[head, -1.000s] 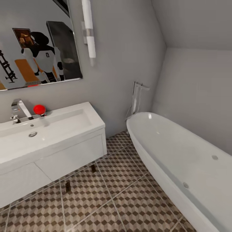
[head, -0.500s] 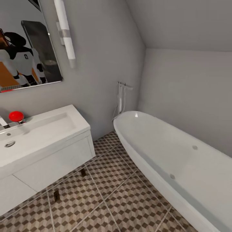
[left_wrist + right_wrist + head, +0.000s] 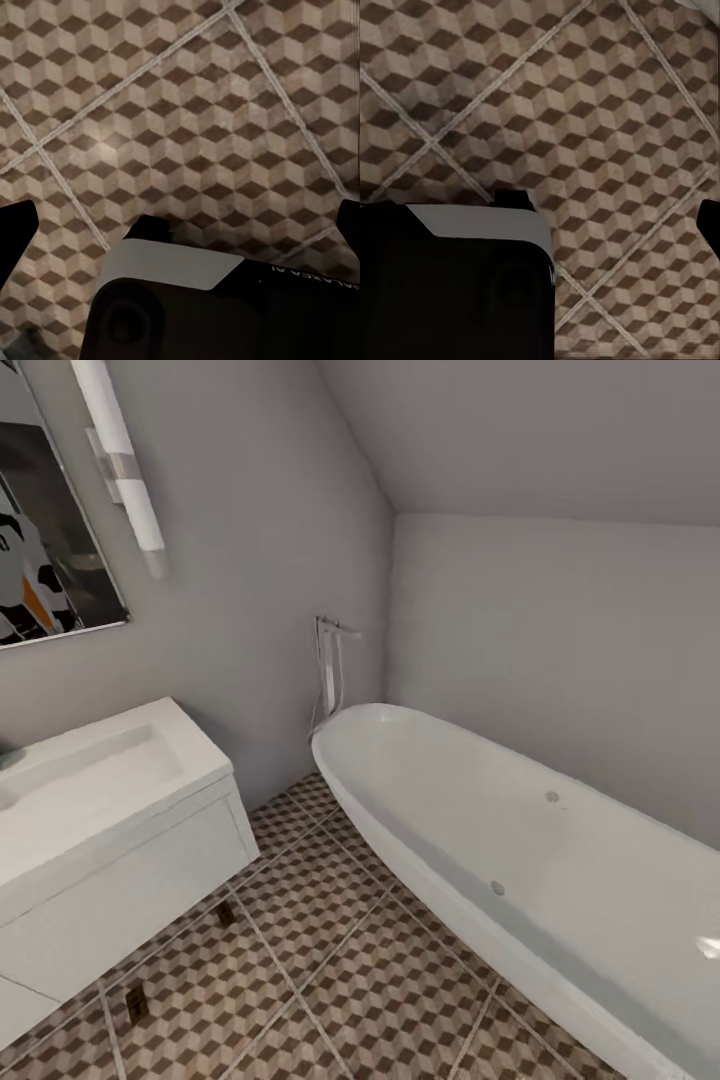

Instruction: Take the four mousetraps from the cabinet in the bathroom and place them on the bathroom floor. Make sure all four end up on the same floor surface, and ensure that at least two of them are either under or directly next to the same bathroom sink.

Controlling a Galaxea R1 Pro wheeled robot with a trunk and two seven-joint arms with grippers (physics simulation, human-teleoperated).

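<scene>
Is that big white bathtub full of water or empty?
Empty. The bathtub shows a dry white inside, its small fittings plainly visible, with no water surface.

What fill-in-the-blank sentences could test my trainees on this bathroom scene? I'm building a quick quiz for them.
1. Two mousetraps lie on the tiled ____.
2. Both mousetraps lie along the front of the white ____.
3. The oval bathtub is coloured ____.
4. On the wall above the sink hangs a ____.

Missing words: floor; sink; white; mirror
</scene>
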